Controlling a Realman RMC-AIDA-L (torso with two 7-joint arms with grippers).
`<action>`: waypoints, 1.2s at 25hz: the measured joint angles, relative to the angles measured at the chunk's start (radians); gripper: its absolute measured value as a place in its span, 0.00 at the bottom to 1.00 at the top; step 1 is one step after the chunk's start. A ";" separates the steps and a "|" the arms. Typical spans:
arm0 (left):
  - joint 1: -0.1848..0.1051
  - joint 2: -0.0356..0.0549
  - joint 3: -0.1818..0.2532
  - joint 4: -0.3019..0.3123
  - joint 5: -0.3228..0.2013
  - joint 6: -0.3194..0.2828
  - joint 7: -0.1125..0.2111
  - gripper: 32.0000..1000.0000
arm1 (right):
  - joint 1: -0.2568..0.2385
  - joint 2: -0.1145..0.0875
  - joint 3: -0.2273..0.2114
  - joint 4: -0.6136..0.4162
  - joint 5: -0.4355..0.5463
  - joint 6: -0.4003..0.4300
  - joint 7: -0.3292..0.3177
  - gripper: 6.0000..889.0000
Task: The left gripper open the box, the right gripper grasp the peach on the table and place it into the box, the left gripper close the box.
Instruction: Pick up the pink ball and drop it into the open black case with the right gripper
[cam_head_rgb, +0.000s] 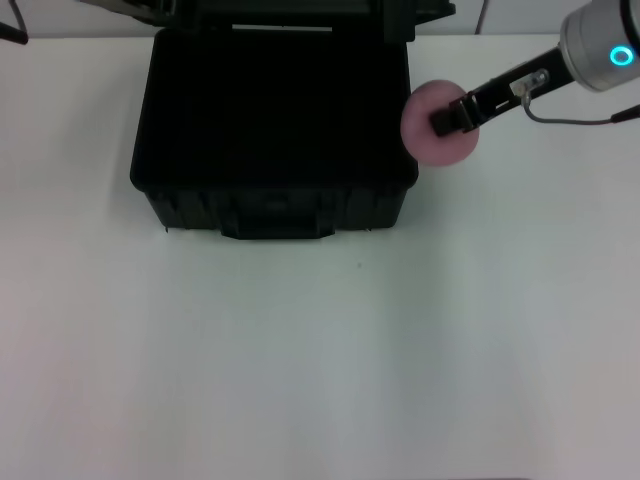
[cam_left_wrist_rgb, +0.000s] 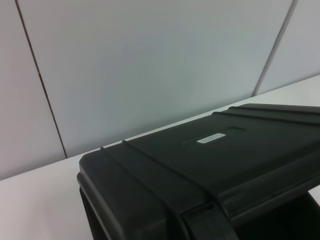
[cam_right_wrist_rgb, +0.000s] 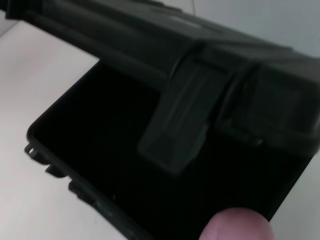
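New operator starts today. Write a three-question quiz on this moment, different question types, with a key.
1. True or false: the box has its lid raised.
2. Where is the peach now? A) inside the box B) held by the right gripper beside the box's right rim C) lying alone on the table
3. Fill in: the box interior looks ____ of objects.

Key: 1 true; 2 B; 3 empty.
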 joint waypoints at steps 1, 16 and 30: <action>-0.001 -0.0003 0.000 0.000 0.000 0.000 0.000 0.44 | 0.001 0.000 0.000 0.003 0.003 -0.013 -0.006 0.07; -0.006 -0.0016 0.000 0.000 0.001 0.001 0.000 0.44 | 0.040 0.023 -0.019 0.193 0.116 -0.221 -0.156 0.08; -0.008 -0.0016 0.003 0.000 0.000 0.001 0.000 0.45 | 0.055 0.033 -0.163 0.335 0.262 -0.456 -0.250 0.09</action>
